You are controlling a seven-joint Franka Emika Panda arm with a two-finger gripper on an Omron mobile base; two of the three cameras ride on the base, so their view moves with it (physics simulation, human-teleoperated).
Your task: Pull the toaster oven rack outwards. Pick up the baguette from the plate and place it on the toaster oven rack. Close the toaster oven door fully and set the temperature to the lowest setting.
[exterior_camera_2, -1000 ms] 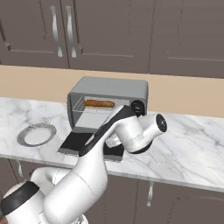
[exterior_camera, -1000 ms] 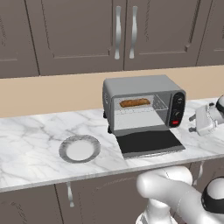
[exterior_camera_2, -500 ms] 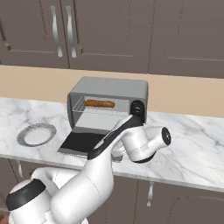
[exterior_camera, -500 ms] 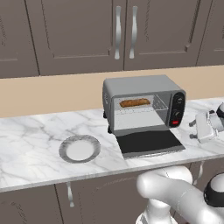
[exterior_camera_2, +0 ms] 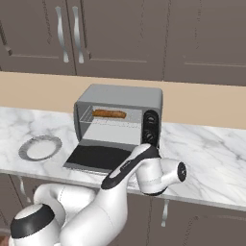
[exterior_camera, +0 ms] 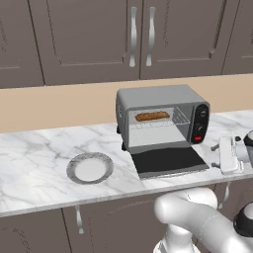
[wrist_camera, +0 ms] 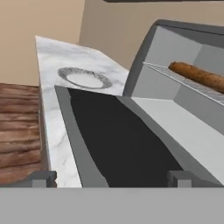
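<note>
Oven: we see the toaster oven (exterior_camera: 160,118) standing on the marble bench (exterior_camera: 34,163) against the tan wall, with its knobs and red button on the black panel on its right side.
Door: the toaster oven door (exterior_camera: 170,160) is dropped fully open and lies flat on the bench, dark glass facing up; in the hand view it (wrist_camera: 120,142) stretches away from us towards the plate.
Rack: the toaster oven rack (exterior_camera_2: 113,120) sits high inside the cavity.
Bread: the baguette (exterior_camera: 152,116) lies on the rack inside the oven, lengthwise across it; we find it again from the right base view (exterior_camera_2: 109,114) and the hand view (wrist_camera: 197,75).
Plate: the plate (exterior_camera: 90,168) rests bare on the bench, to the left of the open door and apart from it.
Claw: the claw (wrist_camera: 111,178) is released, its fingers spread wide and grasping nothing, low at the front edge of the open door; in the left base view it (exterior_camera: 228,155) shows just right of the door.
</note>
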